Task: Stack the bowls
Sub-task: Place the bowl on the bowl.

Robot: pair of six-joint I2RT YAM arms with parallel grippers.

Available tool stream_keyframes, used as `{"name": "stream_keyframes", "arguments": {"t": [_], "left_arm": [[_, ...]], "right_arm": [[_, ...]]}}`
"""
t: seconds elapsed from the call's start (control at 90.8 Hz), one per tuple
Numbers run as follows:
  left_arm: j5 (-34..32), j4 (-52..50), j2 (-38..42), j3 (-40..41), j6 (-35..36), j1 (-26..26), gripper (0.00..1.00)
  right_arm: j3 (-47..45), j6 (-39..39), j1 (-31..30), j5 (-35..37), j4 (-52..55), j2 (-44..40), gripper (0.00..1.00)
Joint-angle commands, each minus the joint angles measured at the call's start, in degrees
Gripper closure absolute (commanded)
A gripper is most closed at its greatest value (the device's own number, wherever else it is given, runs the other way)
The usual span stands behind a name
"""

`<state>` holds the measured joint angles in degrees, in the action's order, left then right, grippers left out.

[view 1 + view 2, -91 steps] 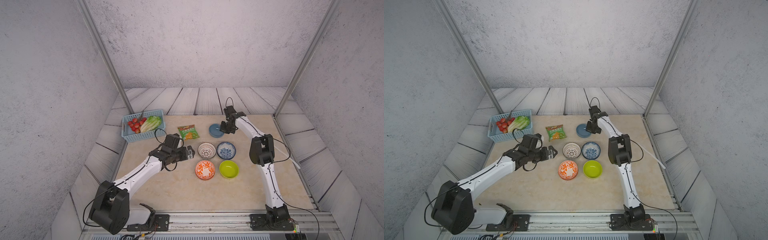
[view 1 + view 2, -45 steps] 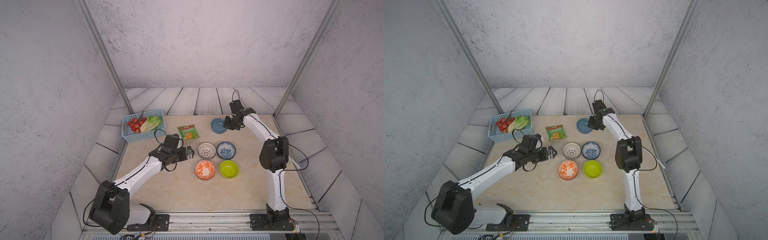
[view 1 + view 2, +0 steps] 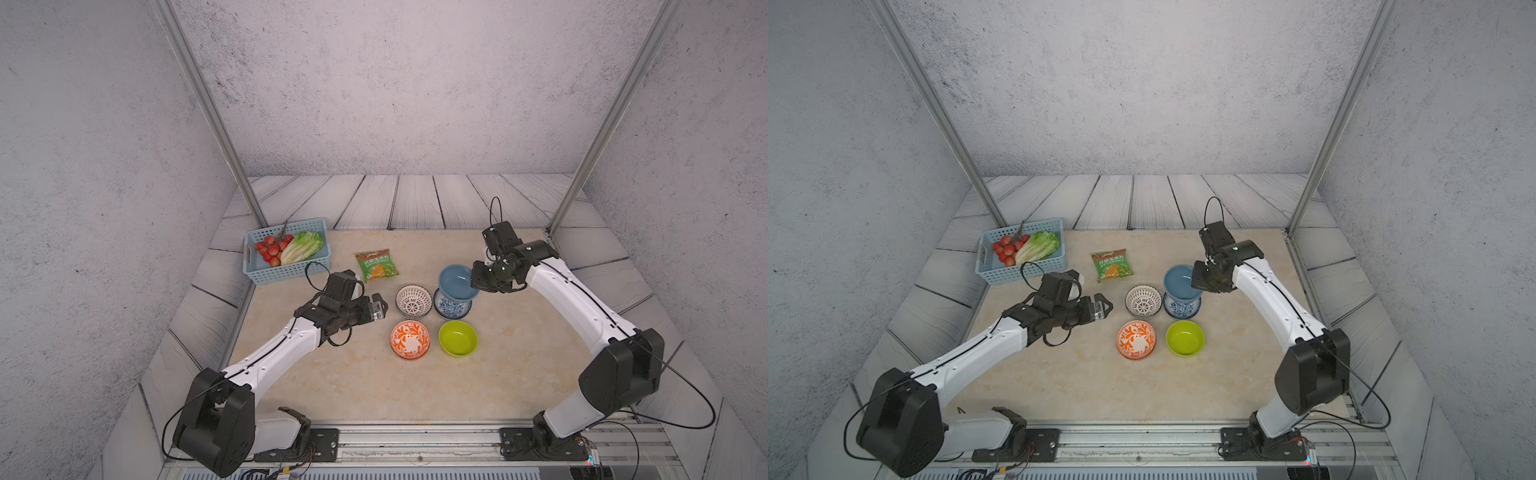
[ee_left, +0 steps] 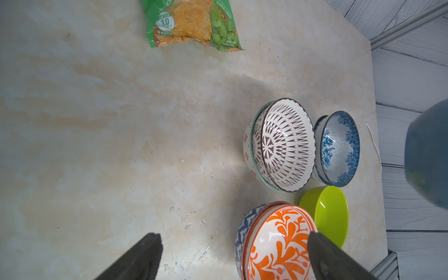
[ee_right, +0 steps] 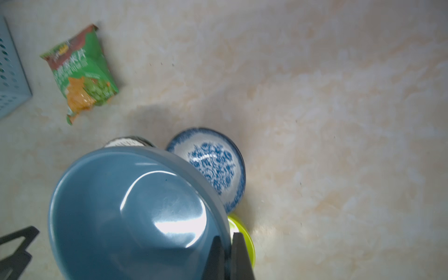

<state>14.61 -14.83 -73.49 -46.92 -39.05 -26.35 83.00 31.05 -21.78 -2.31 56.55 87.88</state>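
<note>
The right gripper [image 5: 228, 238] is clamped on the rim of the plain slate-blue ceramic bowl [image 3: 456, 281], holding it raised partly over the blue-floral ceramic bowl [image 3: 452, 309]. The left gripper [image 3: 381, 308] has its jaws spread wide and holds nothing. It sits just left of the dark-lattice white bowl [image 3: 413, 301], which stands just beside the blue-floral bowl. The plain lime-green bowl [image 3: 458, 337] also stands just beside the blue-floral bowl.

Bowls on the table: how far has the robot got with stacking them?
Partly done: the lattice bowl and the orange-scroll bowl each already sit nested in other bowls. In hand: the right gripper holds the slate-blue bowl by its rim, lifted partly over the blue-floral bowl. To do: setting it down, adding the lone lime-green bowl, merging the piles. The left gripper is open, empty.
</note>
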Motion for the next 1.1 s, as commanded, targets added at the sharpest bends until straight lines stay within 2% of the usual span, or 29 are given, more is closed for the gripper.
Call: {"name": "stream_keyframes", "arguments": {"t": [0.0,0.121,0.396,1.09], "left_arm": [[-0.5,0.9,1.4,1.0,-0.3,0.5,0.0],[-0.5,0.9,2.0,1.3,-0.4,0.6,0.0],[-0.6,1.7,3.3,2.4,-0.7,0.7,0.0],[0.9,3.2,3.6,3.4,-1.3,1.8,0.0]], "right_arm": [[-5.3,1.2,-0.9,1.6,2.4,-5.0,1.0],[-11.2,2.9,-2.5,1.4,1.7,-8.5,1.0],[-20.3,5.8,-5.2,0.7,-3.1,-9.5,1.0],[-24.0,8.8,-7.7,5.9,-9.4,-4.4,1.0]]}}
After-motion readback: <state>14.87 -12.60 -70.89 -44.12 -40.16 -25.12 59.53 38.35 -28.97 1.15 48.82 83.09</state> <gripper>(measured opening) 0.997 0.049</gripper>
